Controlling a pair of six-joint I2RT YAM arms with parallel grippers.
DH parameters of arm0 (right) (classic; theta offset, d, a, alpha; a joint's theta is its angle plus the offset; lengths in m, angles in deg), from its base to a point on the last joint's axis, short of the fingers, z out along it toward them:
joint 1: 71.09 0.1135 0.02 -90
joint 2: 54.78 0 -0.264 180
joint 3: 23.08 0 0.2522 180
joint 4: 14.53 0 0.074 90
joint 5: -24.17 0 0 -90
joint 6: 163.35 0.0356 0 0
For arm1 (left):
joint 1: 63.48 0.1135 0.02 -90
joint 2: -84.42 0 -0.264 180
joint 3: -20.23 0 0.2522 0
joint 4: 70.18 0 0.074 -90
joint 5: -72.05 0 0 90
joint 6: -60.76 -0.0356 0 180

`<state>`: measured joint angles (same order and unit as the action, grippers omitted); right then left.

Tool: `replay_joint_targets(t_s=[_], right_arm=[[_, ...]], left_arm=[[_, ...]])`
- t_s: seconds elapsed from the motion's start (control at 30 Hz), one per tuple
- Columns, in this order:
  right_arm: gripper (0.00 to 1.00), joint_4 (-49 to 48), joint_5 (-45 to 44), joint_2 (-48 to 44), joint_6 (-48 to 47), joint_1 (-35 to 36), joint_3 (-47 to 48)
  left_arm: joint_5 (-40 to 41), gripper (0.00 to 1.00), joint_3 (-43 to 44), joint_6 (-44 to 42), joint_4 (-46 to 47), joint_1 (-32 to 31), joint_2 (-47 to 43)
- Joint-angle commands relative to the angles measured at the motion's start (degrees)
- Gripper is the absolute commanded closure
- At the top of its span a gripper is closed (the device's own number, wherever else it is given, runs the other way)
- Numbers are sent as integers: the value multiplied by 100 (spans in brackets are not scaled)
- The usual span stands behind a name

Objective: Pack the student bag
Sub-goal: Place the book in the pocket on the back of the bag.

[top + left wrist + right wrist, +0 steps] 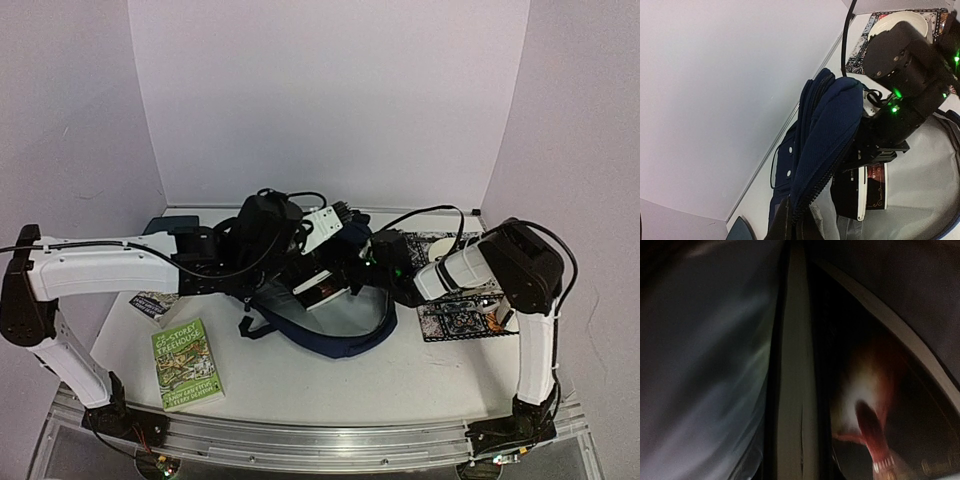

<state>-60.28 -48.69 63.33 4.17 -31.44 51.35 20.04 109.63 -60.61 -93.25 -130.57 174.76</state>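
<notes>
The student bag (322,338), navy fabric with a grey lining (922,192), lies mid-table with its mouth held open. My left gripper (795,223) is shut on the bag's zip edge (826,131) and holds that flap up. My right gripper (875,156) reaches in from the right, shut on a black-covered book (871,194) with white pages. The book (318,287) hangs upright inside the opening. In the right wrist view only the book's pale page edge (792,390), its dark cover with a picture and the dim lining show; the fingers are hidden there.
A green paperback (187,365) lies at the front left, with another book behind it. A patterned mat (462,320) and a white dish (441,246) sit on the right. A dark teal pad (164,226) rests at the back left.
</notes>
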Motion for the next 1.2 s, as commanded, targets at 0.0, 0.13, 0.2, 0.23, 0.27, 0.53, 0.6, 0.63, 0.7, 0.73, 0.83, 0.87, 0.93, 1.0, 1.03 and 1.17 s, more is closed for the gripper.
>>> replay_joint_targets(t_s=[0.0, 0.13, 0.2, 0.23, 0.27, 0.53, 0.6, 0.63, 0.7, 0.73, 0.83, 0.87, 0.93, 1.0, 1.03, 1.17], right_arm=[[100, -377, -115, 406, -297, 16, 873], [82, -222, -121, 649, -281, 17, 889], [70, -210, -64, 590, -280, 17, 757], [66, -202, -42, 528, -294, 17, 675], [62, -180, -30, 416, -340, 17, 566], [30, 907, -7, -752, -1095, 27, -192], [22, 1337, -47, -995, -1406, 22, -318], [20, 1546, -114, -1119, -1536, 23, -360], [17, 1956, -150, -1359, -1810, 18, -409], [15, 2188, -178, -1474, -1900, 20, -439], [11, 2640, -437, -1825, -2224, 28, -664], [10, 2727, -529, -1965, -2266, 29, -769], [7, 2829, -714, -2236, -2371, 27, -1015], [4, 2894, -823, -2477, -2498, 21, -1210], [3, 2912, -872, -2608, -2579, 18, -1312], [2, 3191, -957, -3108, -2979, 26, -1495]], left_arm=[[-181, 100, -170, 313, 896, -58, -584], [-180, 100, -416, 503, 904, 15, -578], [-249, 100, -492, 628, 904, 103, -564], [-300, 100, -523, 688, 906, 165, -562], [-337, 100, -551, 754, 905, 228, -562], [-854, 100, -666, 1128, 904, 872, -393], [-1059, 100, -666, 1156, 1032, 1057, -299], [-1129, 100, -662, 1135, 1113, 1127, -247], [-1192, 100, -628, 1036, 1248, 1243, -113], [-1197, 100, -600, 956, 1322, 1317, -15], [-1291, 100, -357, 709, 1390, 1626, 326], [-1346, 100, -284, 655, 1407, 1712, 473], [-1500, 100, -137, 525, 1438, 1878, 698], [-1604, 100, -70, 439, 1464, 1931, 871], [-1649, 100, -61, 408, 1467, 1936, 942], [-1819, 85, -239, 903, 1322, 1928, 766]])
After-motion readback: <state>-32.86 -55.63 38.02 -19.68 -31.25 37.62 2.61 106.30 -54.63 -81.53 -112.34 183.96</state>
